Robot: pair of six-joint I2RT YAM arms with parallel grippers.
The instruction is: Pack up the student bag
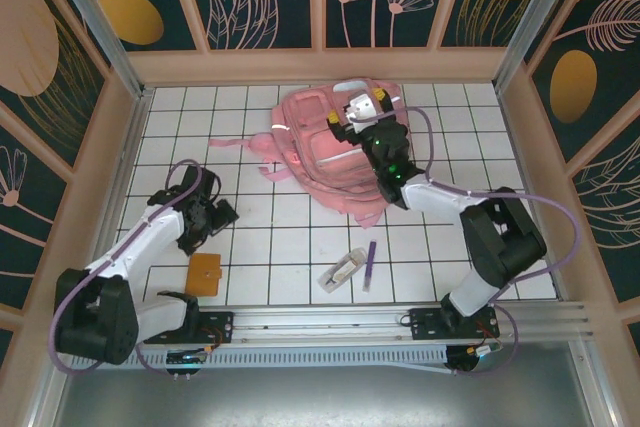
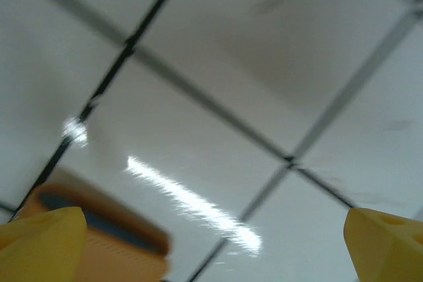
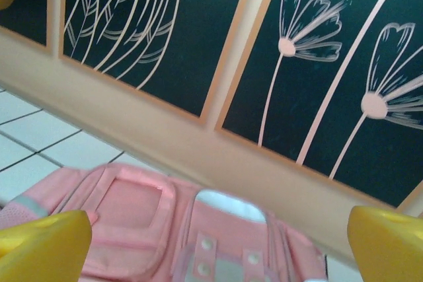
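The student bag, a large soft pink backpack, lies flat at the back middle of the tiled table. My right gripper hovers over its upper right part, jaws wide open and empty. In the right wrist view the bag's front pockets lie below and ahead of that open gripper. My left gripper is low over the tiles at the left, well away from the bag. Its yellow fingertips stand far apart with nothing between them, and an orange flat thing lies close by the left fingertip.
An orange wallet-like pad lies near the front left. A clear packet and a purple pen lie at the front middle. Wooden walls with dark flower panels close in the table on three sides.
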